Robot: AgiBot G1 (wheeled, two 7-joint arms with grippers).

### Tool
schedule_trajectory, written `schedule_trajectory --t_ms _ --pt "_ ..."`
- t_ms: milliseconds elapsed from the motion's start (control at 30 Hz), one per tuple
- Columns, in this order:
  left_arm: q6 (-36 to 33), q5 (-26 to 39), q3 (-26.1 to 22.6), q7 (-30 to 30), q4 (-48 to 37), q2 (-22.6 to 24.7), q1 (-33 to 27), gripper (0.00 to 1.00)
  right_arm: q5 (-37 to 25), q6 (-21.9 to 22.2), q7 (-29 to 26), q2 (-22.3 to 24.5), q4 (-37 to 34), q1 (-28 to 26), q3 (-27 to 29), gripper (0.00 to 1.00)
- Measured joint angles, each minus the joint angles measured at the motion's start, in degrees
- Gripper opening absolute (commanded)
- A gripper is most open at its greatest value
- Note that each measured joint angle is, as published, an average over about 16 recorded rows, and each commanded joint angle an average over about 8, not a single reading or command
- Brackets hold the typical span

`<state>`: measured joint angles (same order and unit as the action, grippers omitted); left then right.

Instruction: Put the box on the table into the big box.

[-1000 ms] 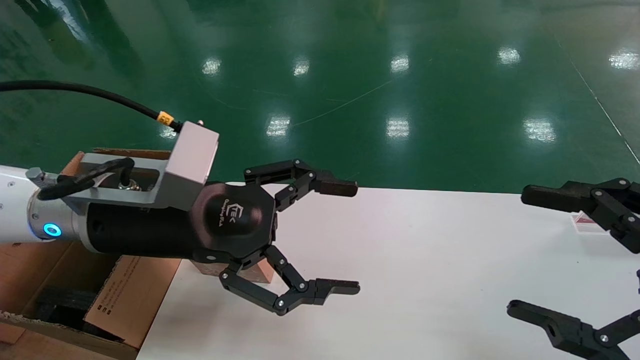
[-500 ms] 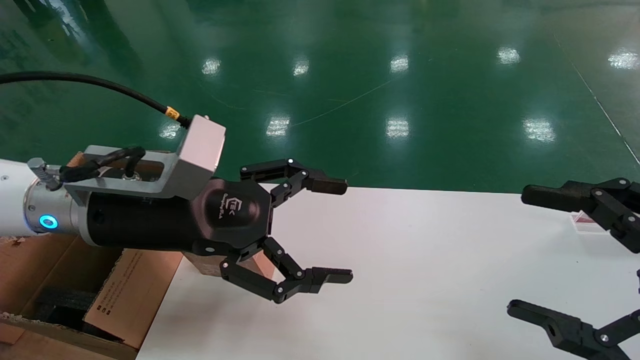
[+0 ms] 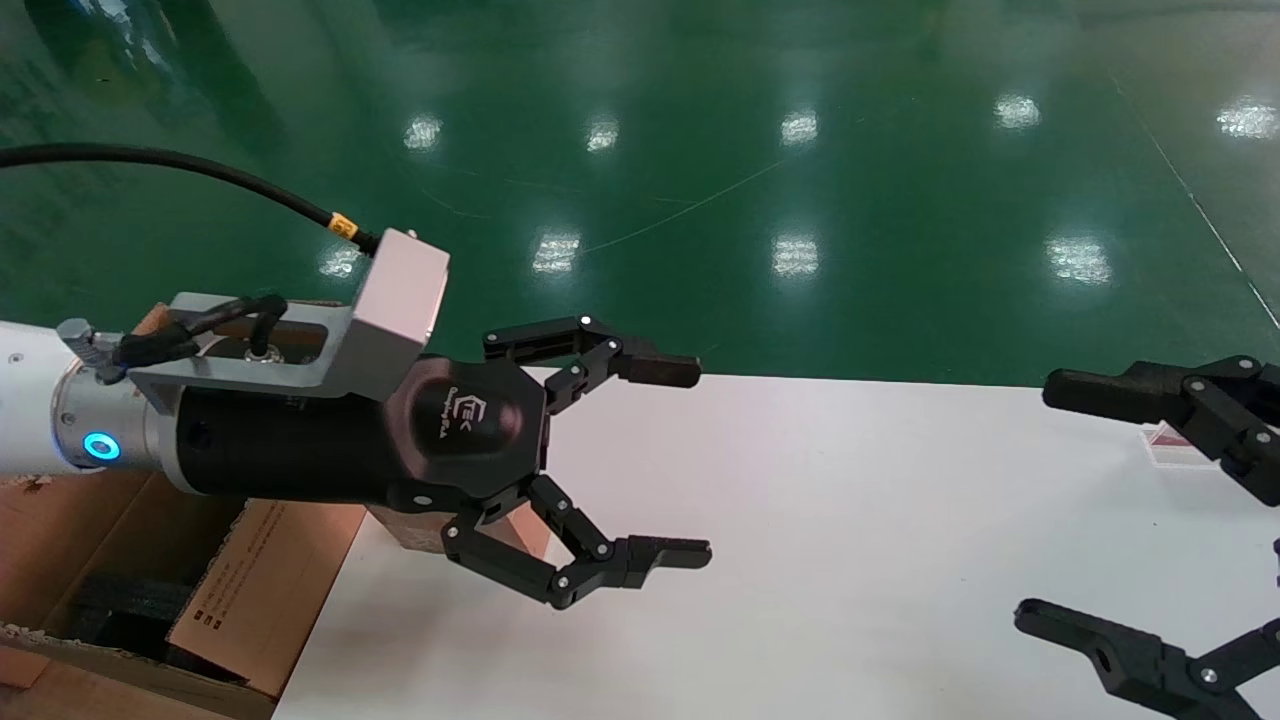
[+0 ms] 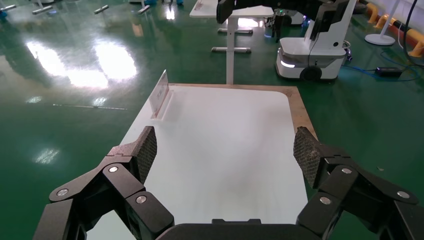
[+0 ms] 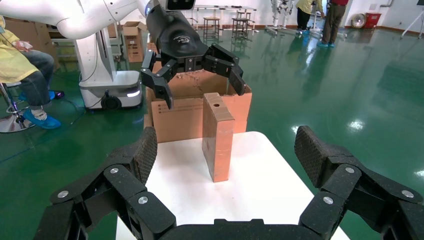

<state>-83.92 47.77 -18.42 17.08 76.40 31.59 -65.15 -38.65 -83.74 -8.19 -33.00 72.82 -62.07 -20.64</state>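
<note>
I see the box (image 5: 218,135) standing on its narrow edge mid-frame on the counter (image 5: 260,190), just before the big box (image 5: 185,117). My left claw (image 3: 690,460) hangs wide above it, empty. Stiff, light cardboard, I judge; pinch across its broad faces.

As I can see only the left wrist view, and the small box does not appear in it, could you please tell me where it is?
Observer: The box stands on end on the table, at the edge beside the big box.
Operator: Is my end effector near it?
Observer: The left end effector hangs open above the box, not touching it.
Operator: And the other arm?
Observer: The right end effector is open over the table's right side, well apart from the box.
</note>
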Motion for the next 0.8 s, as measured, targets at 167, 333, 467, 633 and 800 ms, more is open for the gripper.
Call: schedule_trajectory --t_ms 167,333,467,633,800 --pt "-0.18 -0.59 0.24 -0.63 -0.28 0.34 0.36 1.00 0.00 0.00 0.00 0.00 0.00 0.00 0.00 1.00" --pt "-0.35 -1.18 0.48 -1.26 -0.56 0.68 0.71 1.00 0.00 0.00 0.00 0.00 0.00 0.00 -0.01 1.00" --pt "-0.49 -1.65 0.67 -1.76 -0.79 0.95 1.00 1.00 0.01 0.00 0.01 0.00 -0.01 -0.01 -0.01 1.00" --pt "-0.67 -2.23 0.91 -2.39 -1.07 1.29 1.35 1.00 0.01 0.00 0.01 0.00 -0.01 -0.01 -0.01 1.00" --pt "-0.85 -2.82 1.15 -3.02 -1.35 1.63 1.71 1.00 0.01 0.00 0.01 0.00 -0.01 -0.01 -0.02 1.00"
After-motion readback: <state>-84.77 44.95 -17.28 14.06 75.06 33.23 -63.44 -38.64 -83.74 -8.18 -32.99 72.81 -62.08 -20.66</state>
